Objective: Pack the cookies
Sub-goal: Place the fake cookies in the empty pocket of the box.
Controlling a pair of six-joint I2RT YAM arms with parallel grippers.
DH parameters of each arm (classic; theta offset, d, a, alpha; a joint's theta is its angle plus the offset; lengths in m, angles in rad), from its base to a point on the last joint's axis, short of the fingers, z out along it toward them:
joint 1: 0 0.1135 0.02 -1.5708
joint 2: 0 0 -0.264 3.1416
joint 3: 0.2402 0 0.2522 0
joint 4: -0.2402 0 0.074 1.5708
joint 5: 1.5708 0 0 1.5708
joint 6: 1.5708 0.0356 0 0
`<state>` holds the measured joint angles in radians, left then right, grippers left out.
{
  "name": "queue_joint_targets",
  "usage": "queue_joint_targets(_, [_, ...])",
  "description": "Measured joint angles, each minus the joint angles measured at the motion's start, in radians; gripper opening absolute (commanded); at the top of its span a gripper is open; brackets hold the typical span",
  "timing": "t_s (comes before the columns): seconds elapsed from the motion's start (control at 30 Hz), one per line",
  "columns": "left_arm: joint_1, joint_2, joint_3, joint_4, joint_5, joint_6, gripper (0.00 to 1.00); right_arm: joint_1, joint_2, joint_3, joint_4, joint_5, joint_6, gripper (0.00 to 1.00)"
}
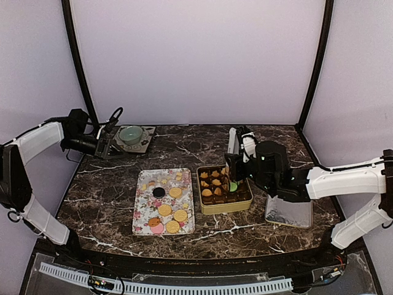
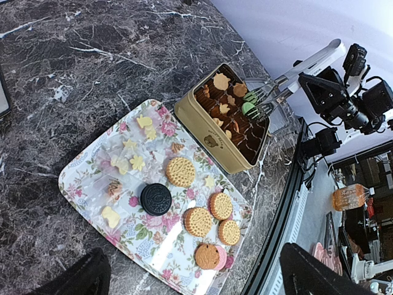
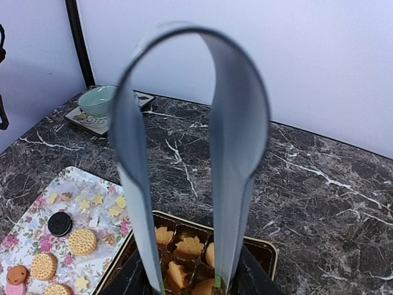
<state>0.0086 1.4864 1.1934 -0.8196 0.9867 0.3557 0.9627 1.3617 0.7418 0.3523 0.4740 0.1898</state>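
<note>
Round golden cookies (image 1: 166,210) (image 2: 182,171), a dark one (image 2: 156,199) and a pink one (image 1: 157,228) lie on the flower-patterned tray (image 1: 146,212) (image 2: 92,166). Beside it stands the gold tin (image 1: 227,208) (image 2: 209,138) with brown cups, several of them filled with biscuits (image 3: 189,246). My right gripper (image 1: 236,167) (image 3: 190,286) holds grey tongs (image 3: 236,153) (image 1: 233,142). The tongs' tips are parted around a green cookie (image 2: 248,109) (image 1: 233,185) in the tin. My left gripper (image 1: 109,134) (image 2: 196,283) hangs open and empty at the far left, high above the tray.
A pale green teacup (image 1: 131,134) (image 3: 98,99) sits on a patterned square saucer (image 1: 145,146) at the back left, just beside the left gripper. A silver lid (image 1: 288,212) lies on the table under the right arm, right of the tin.
</note>
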Motion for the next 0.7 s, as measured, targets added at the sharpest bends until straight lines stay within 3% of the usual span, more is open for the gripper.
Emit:
queue_joint_targets(0.33, [0.0,0.0,0.0,0.0,0.0,0.0,0.99,-0.002,0.004,0.0,0.012,-0.011,0.004,0.49])
queue_joint_targets(0.7, [0.0,0.0,0.0,0.0,0.001,0.0,0.99,-0.003,-0.071,0.0,0.006,-0.022,0.003,0.38])
